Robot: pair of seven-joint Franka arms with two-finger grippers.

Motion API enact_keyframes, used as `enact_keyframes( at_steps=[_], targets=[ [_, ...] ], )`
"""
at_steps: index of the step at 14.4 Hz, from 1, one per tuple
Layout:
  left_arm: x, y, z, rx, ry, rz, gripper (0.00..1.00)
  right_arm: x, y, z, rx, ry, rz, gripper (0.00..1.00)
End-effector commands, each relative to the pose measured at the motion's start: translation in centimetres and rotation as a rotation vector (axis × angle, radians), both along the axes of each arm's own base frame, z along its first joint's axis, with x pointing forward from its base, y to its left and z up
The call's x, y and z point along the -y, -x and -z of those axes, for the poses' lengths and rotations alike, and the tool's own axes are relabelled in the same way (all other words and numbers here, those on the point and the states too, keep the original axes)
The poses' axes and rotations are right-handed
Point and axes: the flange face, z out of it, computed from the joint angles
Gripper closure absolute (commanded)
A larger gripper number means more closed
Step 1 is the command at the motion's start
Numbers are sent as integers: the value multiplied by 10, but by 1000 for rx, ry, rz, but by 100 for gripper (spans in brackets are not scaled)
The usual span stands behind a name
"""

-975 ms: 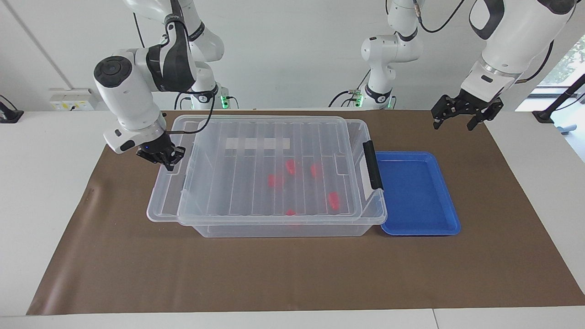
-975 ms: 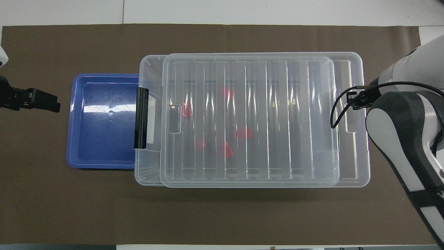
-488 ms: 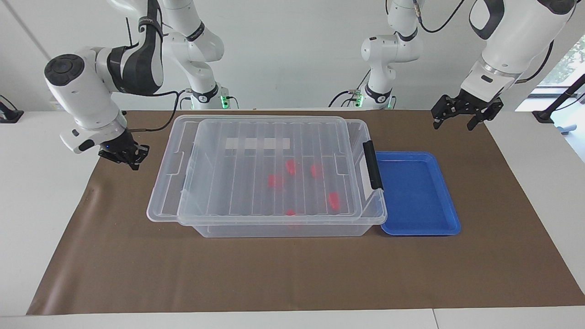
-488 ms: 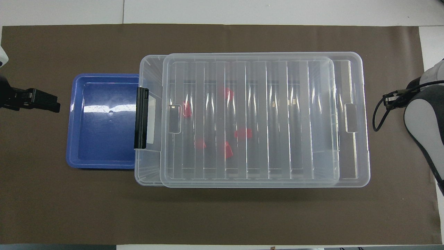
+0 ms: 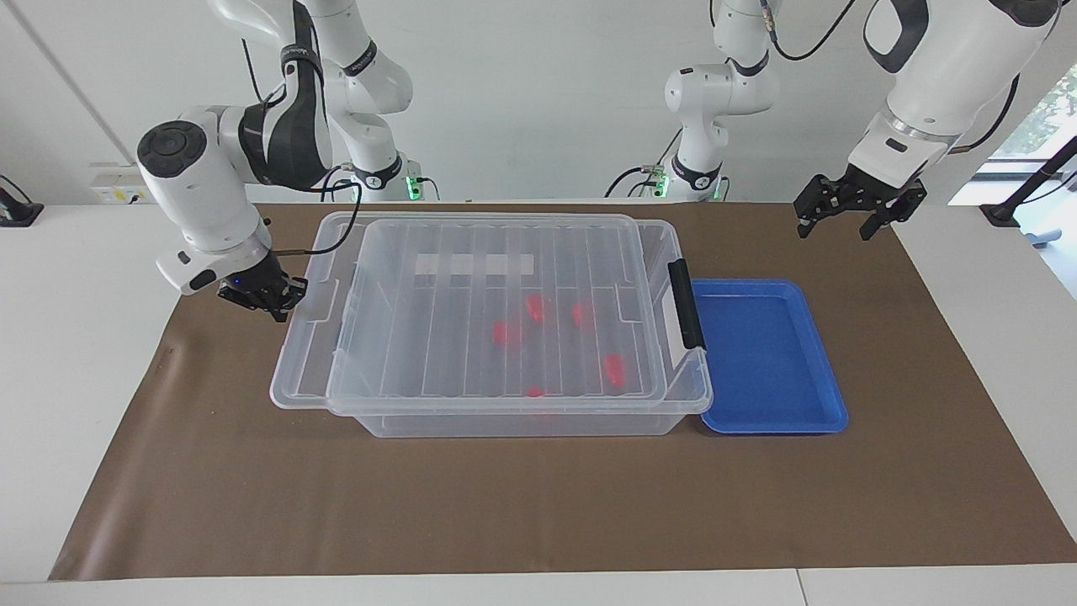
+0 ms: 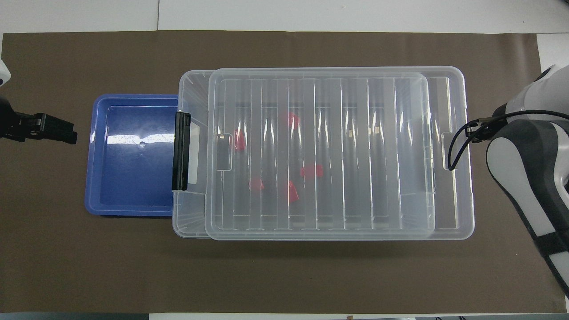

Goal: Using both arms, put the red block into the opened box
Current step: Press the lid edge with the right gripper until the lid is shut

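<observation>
At the right arm's end of the table, the right gripper is hanging low with its fingertips clenched together on nothing, just beside the end rim of the box's lid, over the brown mat; whether it is touching the rim I cannot tell. The box is sitting in the middle of the mat with its ribbed clear lid lying on top, shifted toward the right arm's end so that a strip of the box is showing open by the blue tray. Through the lid, several red blocks are showing, scattered inside the box. A black latch is standing at the box's open end, touching the blue tray beside it. The left gripper is waiting, raised, with its fingers spread and released, over the mat's edge at the left arm's end.
</observation>
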Motion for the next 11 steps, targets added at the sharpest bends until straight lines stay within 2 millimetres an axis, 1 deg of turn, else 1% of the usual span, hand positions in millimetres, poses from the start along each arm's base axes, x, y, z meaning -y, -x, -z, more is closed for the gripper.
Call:
enact_keyframes(
  at_steps=[1,2,4,10,11],
  targets=[
    [-3,8,-3,-4,-13,7,0,-11,5,-2,15,0,27,100],
    [-3,8,-3,-4,-13,7,0,-17,6,-3,18,-2,34,100],
    [-3,8,-3,-4,-13,7,0,-21,6,-3,19,-2,42,100],
    [-3,8,-3,-5,-13,7,0,-31,5,-2,19,-4,68,100],
    [-3,8,-3,-5,-13,7,0,-39,5,-2,21,-4,62,100]
  ],
)
